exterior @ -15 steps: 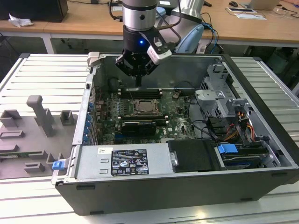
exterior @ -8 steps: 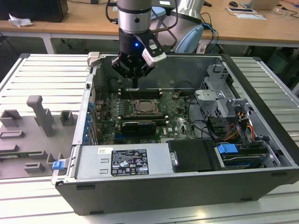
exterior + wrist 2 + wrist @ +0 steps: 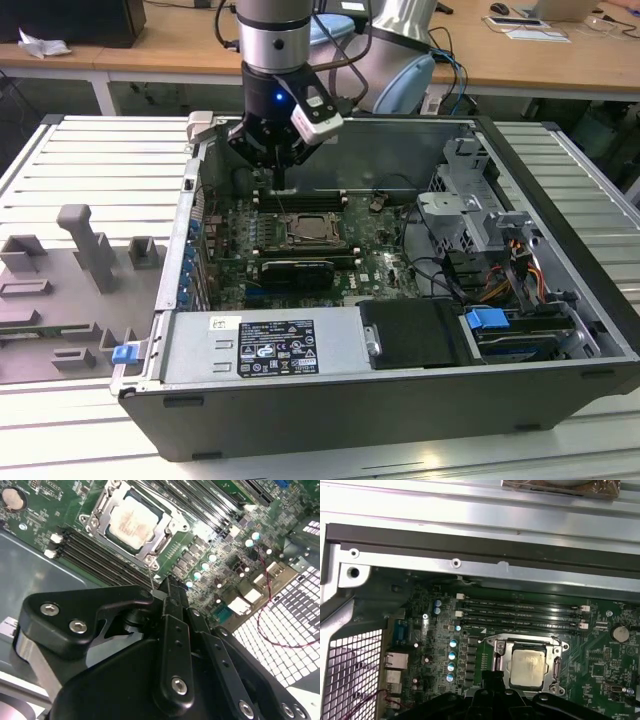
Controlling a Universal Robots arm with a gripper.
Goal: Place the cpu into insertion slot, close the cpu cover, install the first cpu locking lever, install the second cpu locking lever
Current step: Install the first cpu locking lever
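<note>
The cpu (image 3: 134, 522) lies pale and silvery-tan in the insertion slot (image 3: 315, 232) on the green board. The cpu cover (image 3: 100, 511), a silvery frame, lies flat around it, as the first wrist view shows too, cpu (image 3: 527, 666) inside cover (image 3: 555, 669). A thin locking lever (image 3: 150, 576) rises from the socket's corner up to my fingertips. My gripper (image 3: 169, 582) is shut, hanging just above the socket's far corner (image 3: 279, 183). I cannot tell whether the lever is pinched or only beside the tips. Black gripper (image 3: 492, 680) links show beside the socket's near edge.
Black memory slots (image 3: 520, 614) run beside the socket. The grey power supply box (image 3: 250, 345) fills the case front, and a drive cage (image 3: 470, 205) with cables stands at the exterior view's right. A grey fixture (image 3: 90, 250) sits outside at the left. A red wire (image 3: 265, 580) crosses the vented rear panel.
</note>
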